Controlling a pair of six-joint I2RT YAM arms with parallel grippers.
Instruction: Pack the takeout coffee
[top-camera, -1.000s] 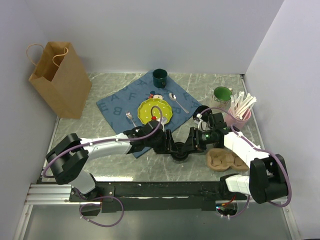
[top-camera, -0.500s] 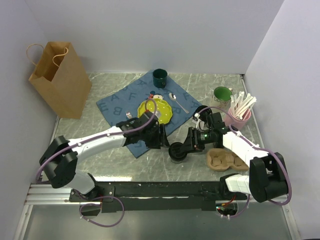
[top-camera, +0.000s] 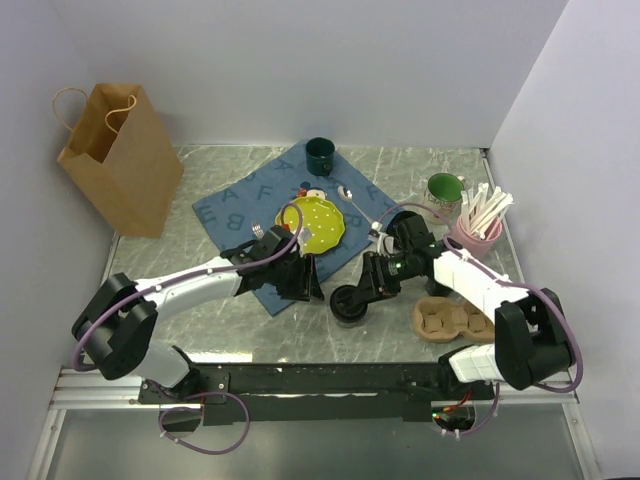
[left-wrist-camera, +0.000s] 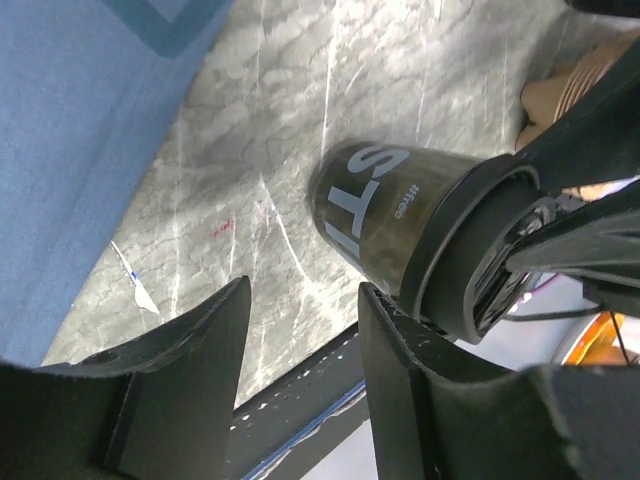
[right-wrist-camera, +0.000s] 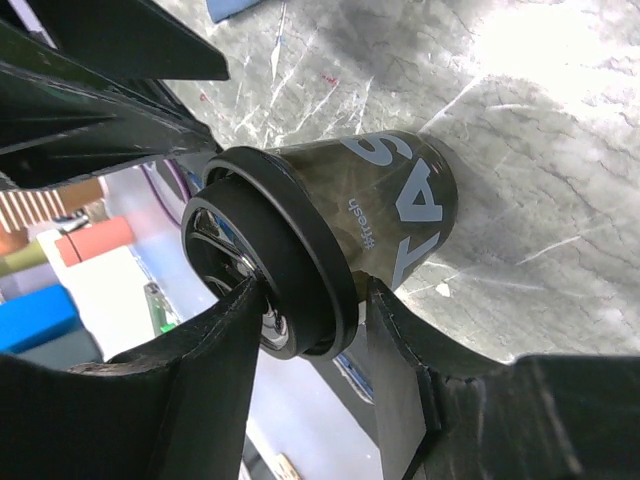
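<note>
Clamped: coffee cup (top-camera: 350, 303) in right hand (right-wrist-camera: 310, 292), middle of the desk (top-camera: 215, 330), toward its near edge.
Empty left hand (left-wrist-camera: 300, 296) released, just beside. Cup looks light, thin-walled, lid (right-wrist-camera: 290, 255) may pop; grab under lid rim, gently.

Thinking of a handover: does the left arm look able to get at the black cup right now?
Probably yes: the left gripper stands open right beside the cup, whose lower body is bare; the right gripper grips only its lid end.

The cup (left-wrist-camera: 395, 215) bears small white "#fresh" beside large white letters "ST"; the right wrist view shows "TA". The blue cloth (top-camera: 245, 195) carries scattered letters, among them A, F, E.
</note>
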